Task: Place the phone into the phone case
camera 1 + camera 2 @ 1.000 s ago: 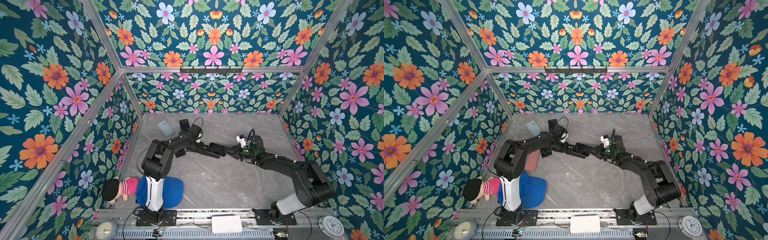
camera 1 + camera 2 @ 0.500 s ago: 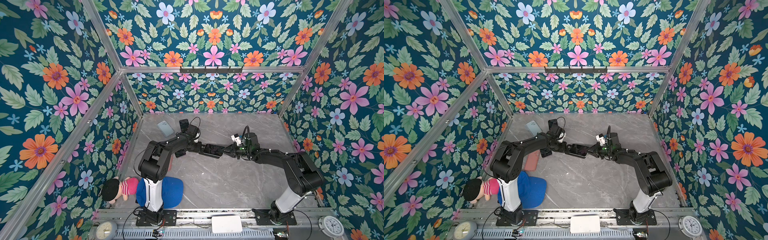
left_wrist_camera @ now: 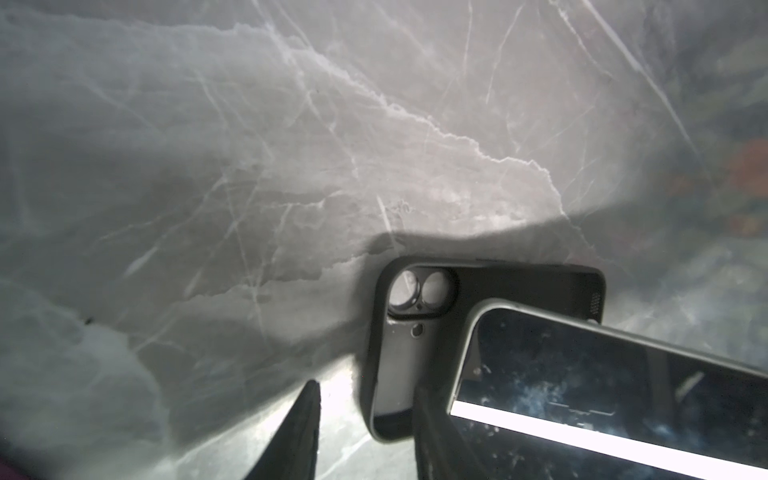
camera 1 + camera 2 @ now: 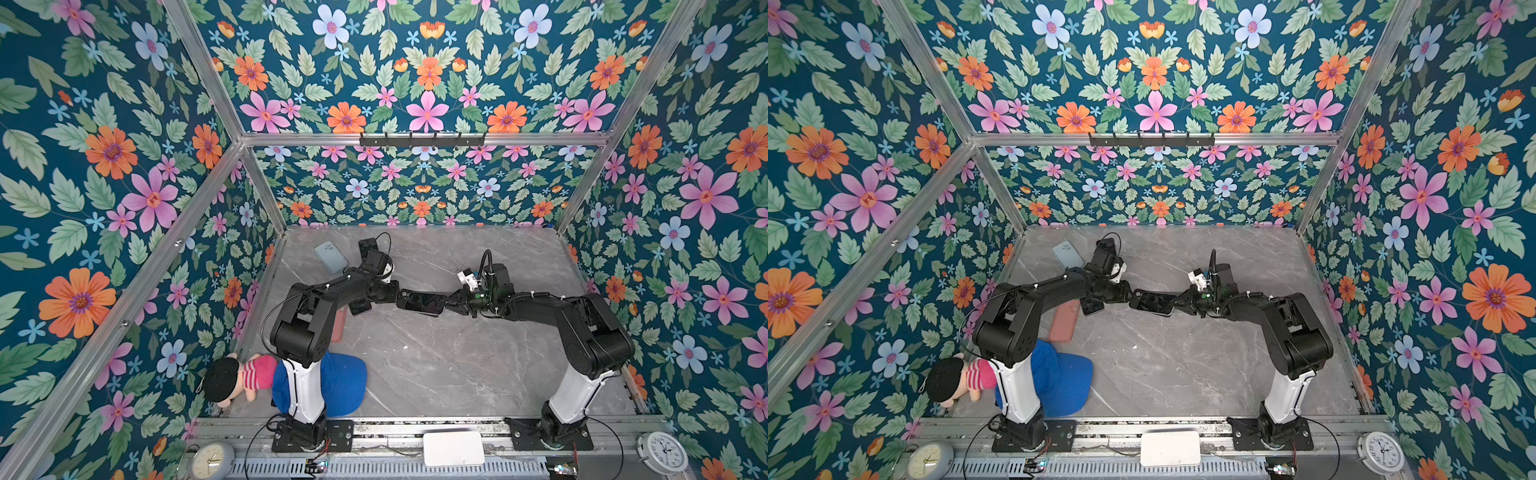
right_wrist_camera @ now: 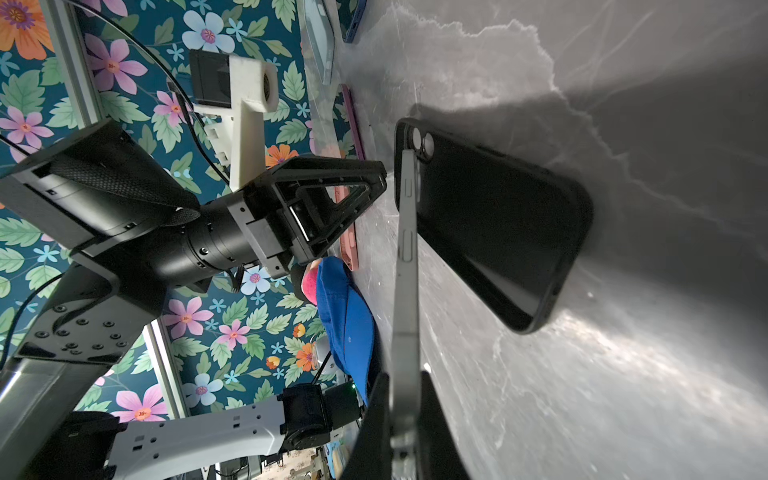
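Right wrist view: what has the right gripper (image 5: 403,419) got?
– It is pinched on one end of the phone (image 5: 405,257). The phone shows edge-on and runs straight out from the fingertips, side buttons toward the camera.

And the black phone case (image 5: 498,232)?
– It lies flat on the marble table (image 5: 623,395) beneath the phone. Its camera cut-out is at the end far from the right gripper, and the phone's far tip sits over that end. From here I cannot tell whether the two touch.

Does the left wrist view settle that?
– Not quite. There the case lies open side up just ahead of the left gripper (image 3: 365,390), with the table showing through the camera holes. The phone hangs tilted over it, screen up, covering a good part. Any contact is hidden.

How is the left gripper?
– Spread. Its two fingers (image 3: 305,432) stand apart with nothing between them, and one is just beside the phone's near corner.

And in both top views?
– The phone (image 4: 424,302) spans the gap between the two grippers, with the left one at the end away from the right gripper's hold.

Anything else near the hands?
– A pink phone case (image 4: 1065,320) lies by the left forearm and a pale blue case (image 4: 331,257) beside the left wrist. A blue cap (image 4: 345,382) and a doll (image 4: 237,376) lie at that arm's base.
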`<state>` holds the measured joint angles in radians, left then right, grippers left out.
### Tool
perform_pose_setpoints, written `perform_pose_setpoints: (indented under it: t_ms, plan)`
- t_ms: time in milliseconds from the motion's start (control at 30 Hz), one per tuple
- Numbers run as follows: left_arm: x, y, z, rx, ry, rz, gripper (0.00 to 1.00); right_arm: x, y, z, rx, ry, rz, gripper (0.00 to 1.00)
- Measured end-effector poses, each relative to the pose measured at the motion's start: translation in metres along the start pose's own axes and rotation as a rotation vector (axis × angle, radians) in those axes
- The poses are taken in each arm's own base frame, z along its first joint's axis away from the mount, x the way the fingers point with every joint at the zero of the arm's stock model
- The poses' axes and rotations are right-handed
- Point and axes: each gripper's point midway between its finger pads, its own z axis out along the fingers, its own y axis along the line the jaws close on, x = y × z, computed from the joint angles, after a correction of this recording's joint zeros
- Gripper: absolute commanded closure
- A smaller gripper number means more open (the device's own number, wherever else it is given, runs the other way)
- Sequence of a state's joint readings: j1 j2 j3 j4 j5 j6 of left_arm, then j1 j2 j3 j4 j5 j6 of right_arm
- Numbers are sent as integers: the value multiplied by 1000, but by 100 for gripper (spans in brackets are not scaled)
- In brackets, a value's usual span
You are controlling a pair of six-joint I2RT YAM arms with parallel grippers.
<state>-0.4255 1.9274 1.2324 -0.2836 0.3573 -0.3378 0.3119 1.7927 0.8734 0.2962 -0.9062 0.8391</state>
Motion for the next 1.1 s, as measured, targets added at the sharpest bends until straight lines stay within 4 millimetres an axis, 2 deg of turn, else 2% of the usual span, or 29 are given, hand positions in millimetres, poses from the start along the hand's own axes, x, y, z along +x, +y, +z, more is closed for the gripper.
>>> perform_pose_setpoints:
  t_ms: [500, 1100]
  plan:
    - [-7, -3, 0, 73, -21, -60, 56, -7, -2, 3, -14, 15, 8, 100]
    - [-6, -5, 8, 109, -7, -83, 56, -13, -10, 9, -19, 37, 26, 99]
